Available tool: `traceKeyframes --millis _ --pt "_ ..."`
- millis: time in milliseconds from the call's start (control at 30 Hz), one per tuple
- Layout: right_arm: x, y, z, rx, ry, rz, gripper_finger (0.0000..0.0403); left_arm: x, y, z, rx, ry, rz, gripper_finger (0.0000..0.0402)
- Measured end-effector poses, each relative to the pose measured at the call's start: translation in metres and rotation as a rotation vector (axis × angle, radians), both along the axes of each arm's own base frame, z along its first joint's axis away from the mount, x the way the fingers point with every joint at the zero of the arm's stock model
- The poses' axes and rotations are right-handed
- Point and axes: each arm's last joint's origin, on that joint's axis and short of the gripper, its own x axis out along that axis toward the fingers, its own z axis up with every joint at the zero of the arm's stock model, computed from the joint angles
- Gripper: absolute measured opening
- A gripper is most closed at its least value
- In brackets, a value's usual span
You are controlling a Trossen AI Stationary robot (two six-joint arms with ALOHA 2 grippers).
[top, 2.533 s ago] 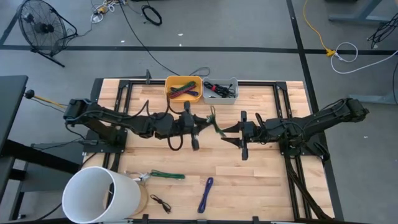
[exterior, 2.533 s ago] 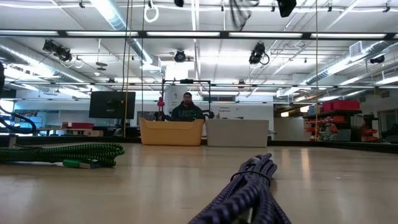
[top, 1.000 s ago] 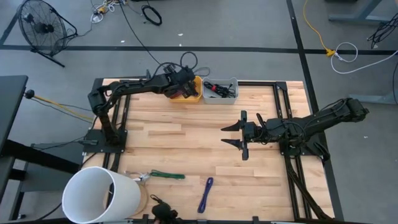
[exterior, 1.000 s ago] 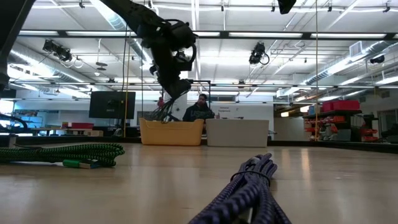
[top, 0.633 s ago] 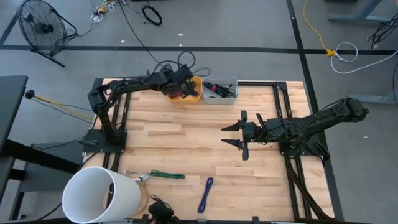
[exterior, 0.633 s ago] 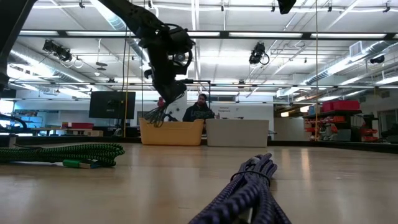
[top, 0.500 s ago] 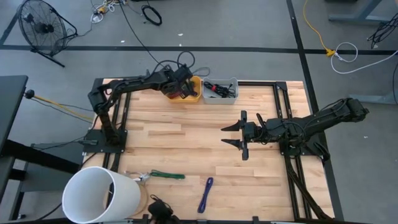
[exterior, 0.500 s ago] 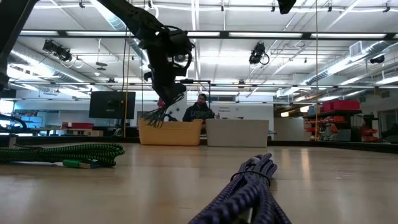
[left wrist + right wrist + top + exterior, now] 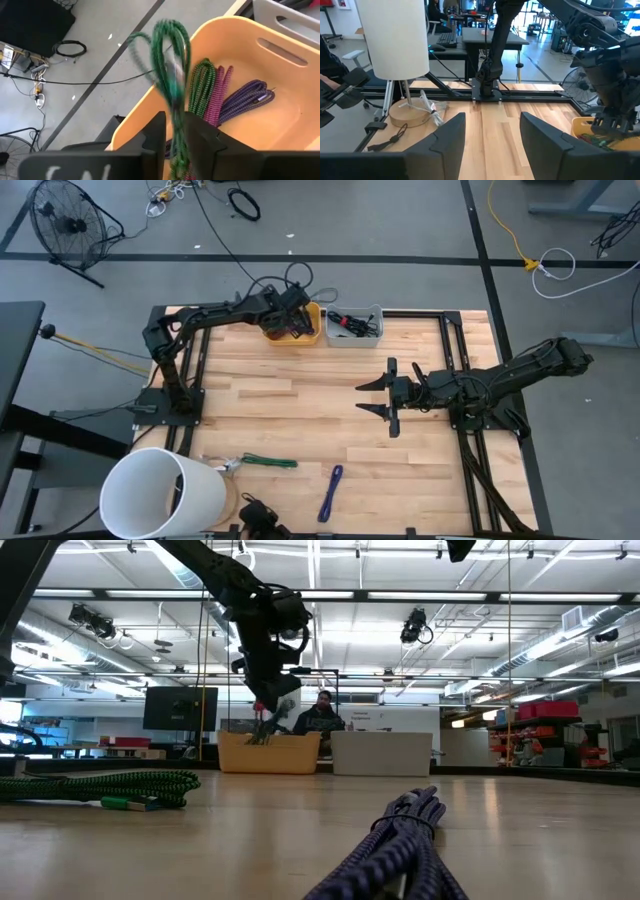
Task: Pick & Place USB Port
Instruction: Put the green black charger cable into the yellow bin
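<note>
green cable (image 9: 170,85): motion-blurred loop just ahead of the left gripper (image 9: 172,131); lower end hidden between the fingers.
left gripper grip: contact with the cable cannot be told.
yellow bin (image 9: 240,130): far wall cut off by the picture's edge.
bin contents, high view: too small to tell apart under the left gripper.

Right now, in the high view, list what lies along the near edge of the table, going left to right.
White cylinder → green cable → purple cable. A small black cable sits low between the cylinder and the purple one, but its place relative to the green cable overlaps, so I leave it out.
</note>
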Motion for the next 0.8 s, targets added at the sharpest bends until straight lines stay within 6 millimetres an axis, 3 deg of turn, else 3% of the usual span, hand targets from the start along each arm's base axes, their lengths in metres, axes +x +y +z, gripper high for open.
traceKeyframes --millis 333,467,633,800 --pt "0.0 0.0 0.0 0.0 0.001 0.0 0.019 0.003 0.001 0.002 0.022 -0.043 0.004 0.0084" --pt "0.0 0.0 -0.001 -0.003 0.008 0.0 0.019 0.003 -0.007 0.008 0.016 -0.013 -0.046 0.0084" --pt "0.0 0.0 -0.001 -0.005 0.014 0.0 0.019 -0.01 -0.036 0.026 -0.086 0.06 -0.15 0.0085" --pt "0.0 0.0 -0.001 -0.005 0.014 -0.001 0.019 -0.031 -0.085 0.045 -0.416 0.04 -0.243 0.0085"
